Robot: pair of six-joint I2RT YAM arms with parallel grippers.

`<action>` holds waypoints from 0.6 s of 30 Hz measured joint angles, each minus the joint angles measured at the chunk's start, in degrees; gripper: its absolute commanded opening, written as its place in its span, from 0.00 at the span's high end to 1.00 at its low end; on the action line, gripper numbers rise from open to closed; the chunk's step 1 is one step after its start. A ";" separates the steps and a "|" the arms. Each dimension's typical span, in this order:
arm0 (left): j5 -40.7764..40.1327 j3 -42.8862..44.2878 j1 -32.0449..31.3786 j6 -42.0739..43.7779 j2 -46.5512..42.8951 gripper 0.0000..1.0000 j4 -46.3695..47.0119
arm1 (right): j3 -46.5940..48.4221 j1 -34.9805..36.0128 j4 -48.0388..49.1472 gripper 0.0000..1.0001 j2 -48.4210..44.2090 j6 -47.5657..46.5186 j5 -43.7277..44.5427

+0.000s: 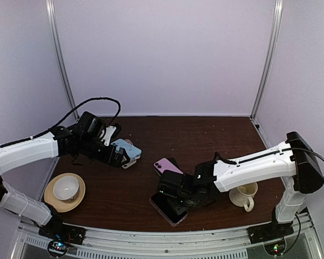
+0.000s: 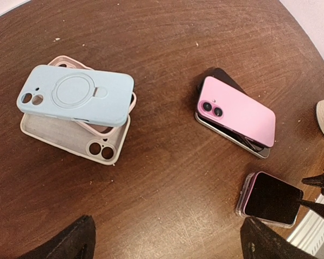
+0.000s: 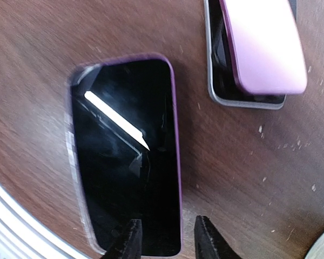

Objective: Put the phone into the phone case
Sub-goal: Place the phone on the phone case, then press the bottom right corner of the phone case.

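At the front of the tabletop [image 1: 216,140], overhead, the phone [image 1: 169,209] lies screen-up, well apart from the blue phone case [image 1: 125,146]. Left wrist: left claw [image 2: 167,245] gapes, released. Right wrist: right claw [image 3: 168,243] narrowed astride the phone's edge; perhaps grasping, I cannot tell.

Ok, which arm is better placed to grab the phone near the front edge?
Right: the right gripper hangs over that phone's end, fingers parted across one edge; the left gripper hovers open by the stacked cases.

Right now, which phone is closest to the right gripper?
The purple-edged phone, screen up, at the right gripper; the pink phone lies farther off, stacked on another handset.
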 measured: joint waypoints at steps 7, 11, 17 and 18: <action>0.11 -0.07 0.00 0.00 0.00 0.02 0.04 | -2.45 -0.57 -0.57 0.81 1.25 1.49 -3.48; 0.39 -0.15 0.00 0.00 -0.02 0.02 0.09 | -2.45 0.09 0.00 0.89 2.25 2.19 -4.15; 0.61 -0.15 0.00 0.04 -0.02 0.02 0.11 | -2.45 1.18 0.70 0.92 2.58 2.80 -4.63; 0.61 -0.15 0.00 0.09 -0.02 0.02 0.09 | -2.45 1.27 0.66 0.92 2.64 3.02 -4.57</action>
